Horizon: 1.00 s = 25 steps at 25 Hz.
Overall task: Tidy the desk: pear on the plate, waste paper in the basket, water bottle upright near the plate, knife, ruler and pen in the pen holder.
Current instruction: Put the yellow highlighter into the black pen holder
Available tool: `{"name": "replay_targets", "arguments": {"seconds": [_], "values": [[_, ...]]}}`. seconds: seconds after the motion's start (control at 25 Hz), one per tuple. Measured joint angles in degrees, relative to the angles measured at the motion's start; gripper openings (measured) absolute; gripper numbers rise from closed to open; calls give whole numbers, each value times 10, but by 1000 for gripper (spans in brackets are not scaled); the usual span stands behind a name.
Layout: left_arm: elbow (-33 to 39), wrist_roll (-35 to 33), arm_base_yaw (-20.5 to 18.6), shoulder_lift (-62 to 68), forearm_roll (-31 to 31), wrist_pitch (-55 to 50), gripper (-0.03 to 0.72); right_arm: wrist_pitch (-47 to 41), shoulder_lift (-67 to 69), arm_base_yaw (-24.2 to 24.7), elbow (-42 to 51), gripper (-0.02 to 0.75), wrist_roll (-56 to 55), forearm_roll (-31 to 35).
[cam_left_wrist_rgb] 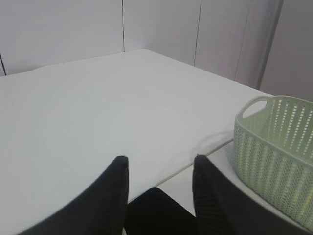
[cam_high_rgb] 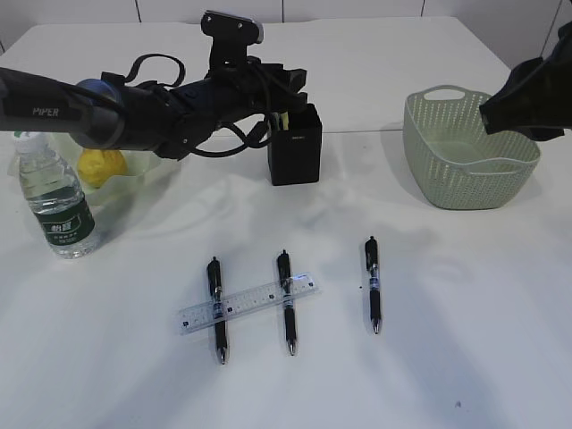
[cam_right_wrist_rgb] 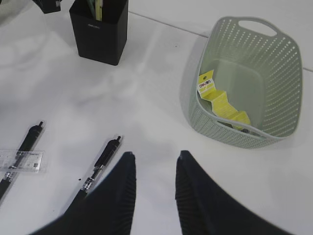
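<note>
Ruler (cam_high_rgb: 248, 305) lies lower centre of ext view, long axis near left-right, right end tipped slightly up-frame, across two pens (cam_high_rgb: 217, 309) pointing down-frame. Third pen (cam_high_rgb: 372, 283) further right, apart. Pen holder (cam_high_rgb: 295, 144) upper centre, L gripper (cam_left_wrist_rgb: 157, 181) over it, jaws apart, empty. R gripper (cam_right_wrist_rgb: 154, 169) jaws apart, nothing between. Waste paper (cam_right_wrist_rgb: 220, 100) in basket (cam_high_rgb: 465, 150).

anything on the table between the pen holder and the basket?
No. In the exterior view the stretch between the pen holder and the basket is bare white table; the right wrist view shows the same gap empty.
</note>
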<state>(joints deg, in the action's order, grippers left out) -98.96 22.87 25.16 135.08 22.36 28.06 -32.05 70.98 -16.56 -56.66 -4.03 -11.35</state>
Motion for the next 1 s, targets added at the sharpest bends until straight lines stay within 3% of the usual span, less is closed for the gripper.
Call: {"name": "replay_targets", "arguments": {"seconds": [0.32,1.0], "values": [[0,0,-6,-24,1,-18,311,0,0,0,0,242,0,0],[0,0,-14,-124,3,-243,316,-5,0,0,0,242,0,0]]}}
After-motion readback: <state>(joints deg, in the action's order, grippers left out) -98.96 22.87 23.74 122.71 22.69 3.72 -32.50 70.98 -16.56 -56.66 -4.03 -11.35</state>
